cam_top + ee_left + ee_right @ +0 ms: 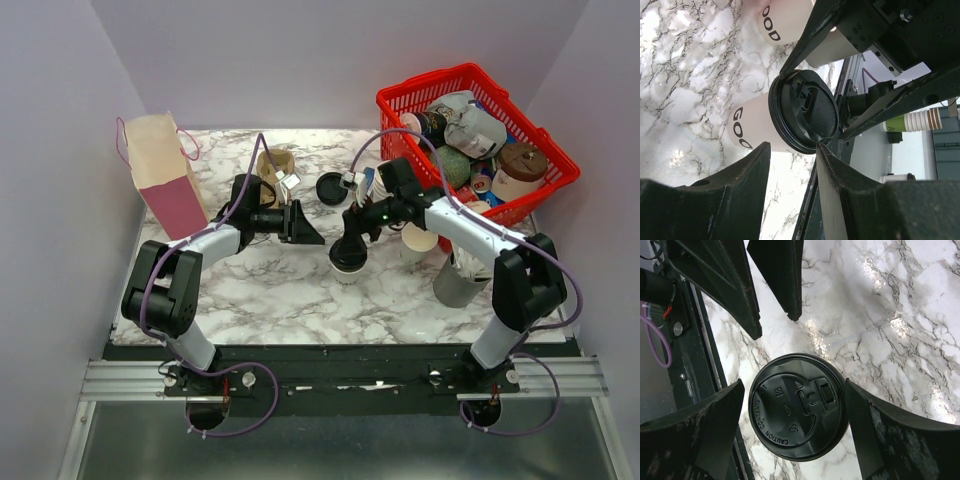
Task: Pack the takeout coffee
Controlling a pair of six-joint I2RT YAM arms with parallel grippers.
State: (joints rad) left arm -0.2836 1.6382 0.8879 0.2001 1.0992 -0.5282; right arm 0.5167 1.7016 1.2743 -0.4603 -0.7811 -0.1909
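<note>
**Right gripper [350,250] straddles the coffee [348,264]**

The right arm reaches down mid-table, jaws wide, flanking the lid [796,425] without a clear grip. The left gripper [305,225] points right at it, half open and empty. The far-right basket [425,82] holds mixed groceries.

**Marble table inside a pale three-sided booth**

Table [280,290]: glossy white marble pattern with grey-black veining. A black strip [340,351] runs along its near edge. Just in front of that lies a silver slotted rail [120,378], running side to side.

Below the rail is a dull grey sheet surface [340,450]; cannot tell whether it is floor or shelf.

Back wall [320,60], left wall [50,150] and right wall [600,120] are plain, matte, pale lilac-grey, and close the table in on three sides.

Light is even and diffuse. The table's far edge shows clearly. In the right wrist view, sharp glints [900,325] sit on the marble. Shadows are soft-edged.
</note>
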